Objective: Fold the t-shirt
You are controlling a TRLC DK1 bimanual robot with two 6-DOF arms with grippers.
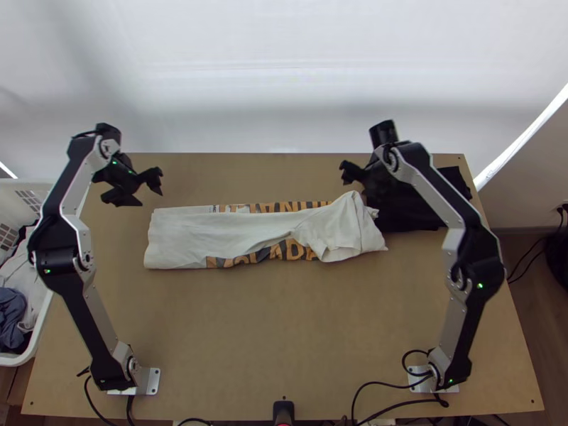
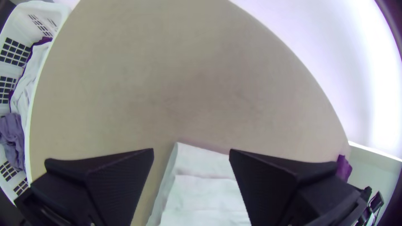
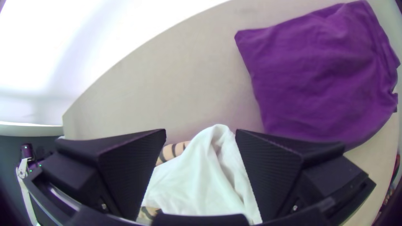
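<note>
There is one bench, with two arms, one left and one right. There are two grippers, the left gripper and the right gripper, each having two jaws: four jaws altogether. One t-shirt and one dark heap of cloth make two lots of cloth on the bench. There is one basket at the left, containing at least two garments, a pale one and a blue-grey one; their full number cannot be told. Two metal base plates count one per arm.
</note>
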